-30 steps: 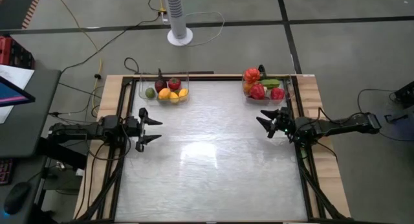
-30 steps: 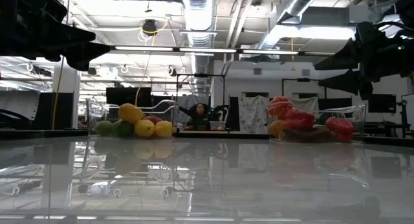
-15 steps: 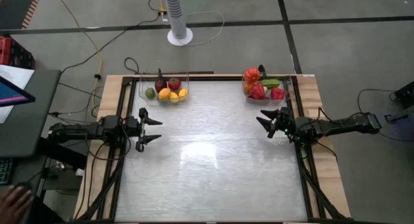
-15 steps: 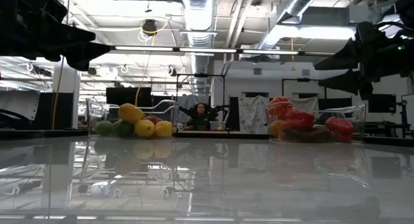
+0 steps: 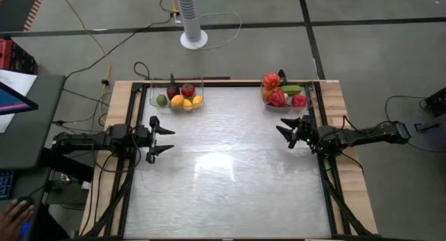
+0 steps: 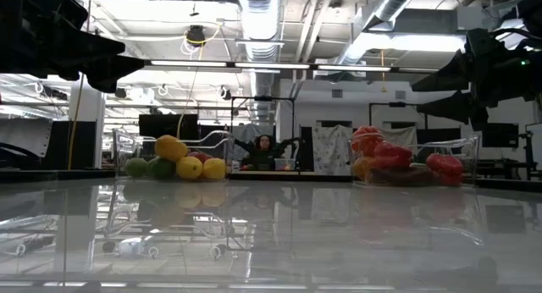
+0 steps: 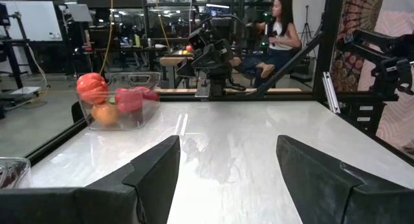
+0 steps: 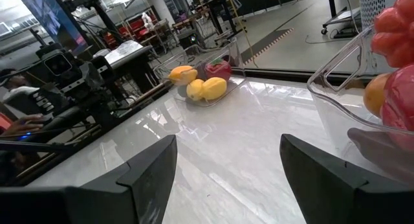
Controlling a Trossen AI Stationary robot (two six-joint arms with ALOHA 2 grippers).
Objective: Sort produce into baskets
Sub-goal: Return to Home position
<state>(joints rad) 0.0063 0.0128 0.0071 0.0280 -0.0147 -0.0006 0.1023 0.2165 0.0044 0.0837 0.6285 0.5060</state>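
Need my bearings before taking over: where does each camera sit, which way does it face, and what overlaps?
High view: overhead, straight down on the table; both arms, left gripper, right gripper, left bin, right bin.
Low view: tabletop height, level across toward both bins; grippers in upper corners.
Left wrist view: on left arm, facing the right bin and right arm; own fingers in foreground.
Right wrist view: on right arm, facing the left bin; own fingers in foreground.
Shared: high and low views both show both bins.

We saw a grey concrete floor (image 5: pixel 369 53) around the table (image 5: pixel 230 192), a white column (image 5: pixel 189 11) on a round base beyond its far edge, a dark desk (image 5: pixel 31 122) left, and bright ceiling lights (image 6: pixel 258 13) overhead.
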